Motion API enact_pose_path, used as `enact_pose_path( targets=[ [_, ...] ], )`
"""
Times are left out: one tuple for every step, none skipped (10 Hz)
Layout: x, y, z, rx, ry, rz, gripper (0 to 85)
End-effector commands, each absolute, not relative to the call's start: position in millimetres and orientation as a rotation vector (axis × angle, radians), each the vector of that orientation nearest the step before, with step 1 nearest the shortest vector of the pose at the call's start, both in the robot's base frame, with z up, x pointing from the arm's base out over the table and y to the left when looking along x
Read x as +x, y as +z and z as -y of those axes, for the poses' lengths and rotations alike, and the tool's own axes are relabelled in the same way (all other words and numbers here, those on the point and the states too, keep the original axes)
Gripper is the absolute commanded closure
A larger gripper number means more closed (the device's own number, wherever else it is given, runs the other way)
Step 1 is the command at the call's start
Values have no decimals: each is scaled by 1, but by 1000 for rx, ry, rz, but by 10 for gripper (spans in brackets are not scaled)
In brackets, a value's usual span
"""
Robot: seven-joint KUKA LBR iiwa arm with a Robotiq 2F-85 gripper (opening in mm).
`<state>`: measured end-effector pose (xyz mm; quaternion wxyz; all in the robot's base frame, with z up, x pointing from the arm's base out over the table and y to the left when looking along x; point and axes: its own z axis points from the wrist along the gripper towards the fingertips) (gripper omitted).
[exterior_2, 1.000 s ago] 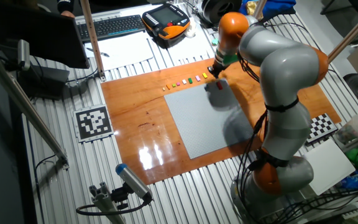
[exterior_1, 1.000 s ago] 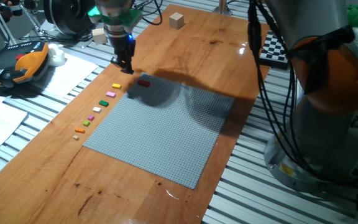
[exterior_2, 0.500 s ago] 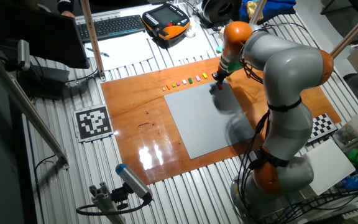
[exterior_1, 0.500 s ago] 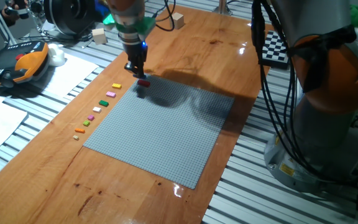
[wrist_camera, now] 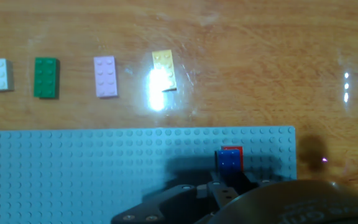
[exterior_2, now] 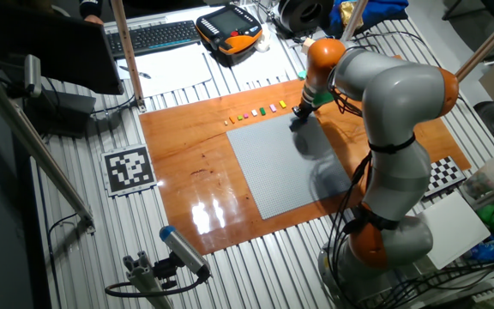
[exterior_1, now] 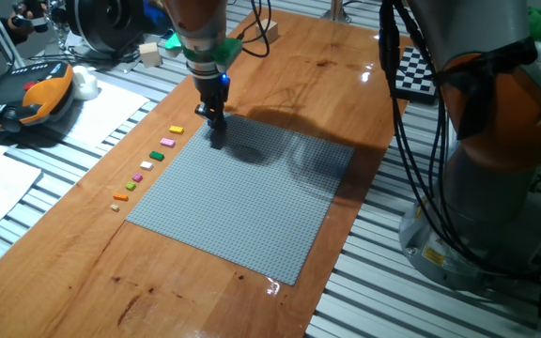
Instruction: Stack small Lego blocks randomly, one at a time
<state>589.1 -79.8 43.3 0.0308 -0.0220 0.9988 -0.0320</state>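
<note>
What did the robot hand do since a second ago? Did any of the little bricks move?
The gripper swung from beside the grey baseplate over its corner and came down onto the red brick. The hand view shows a blue brick at its fingertips, right over the red one. It has not let go yet. The row of loose bricks on the wood stayed put, and so did the baseplate.

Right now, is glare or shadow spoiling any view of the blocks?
Hand view: a bright glare spot washes out part of the yellow block; the blue block over the red one sits in the gripper's shadow but is readable. One fixed view: the arm's shadow darkens the baseplate near the gripper. Other fixed view: glare patches on the wooden board, away from the blocks.
</note>
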Motion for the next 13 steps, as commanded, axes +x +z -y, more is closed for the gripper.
enact_pose_path(
  targets=[
    [589,43,80,-67,-99,-3079,850],
    [589,43,81,-63,-101,-3079,850],
    [590,43,81,-65,-106,-3079,850],
    [589,42,81,-65,-101,-3079,850],
    [590,43,82,-65,-101,-3079,850],
    [591,43,83,-70,-101,-3080,850],
    [593,44,85,-72,-92,-3085,850],
    [592,42,85,-72,-89,-3080,850],
    [592,39,84,-70,-87,-3076,850],
    [592,38,84,-67,-82,-3076,850],
    [593,37,84,-67,-82,-3076,850],
    [593,36,84,-65,-82,-3076,850],
    [592,36,85,-62,-82,-3076,850]
  ],
)
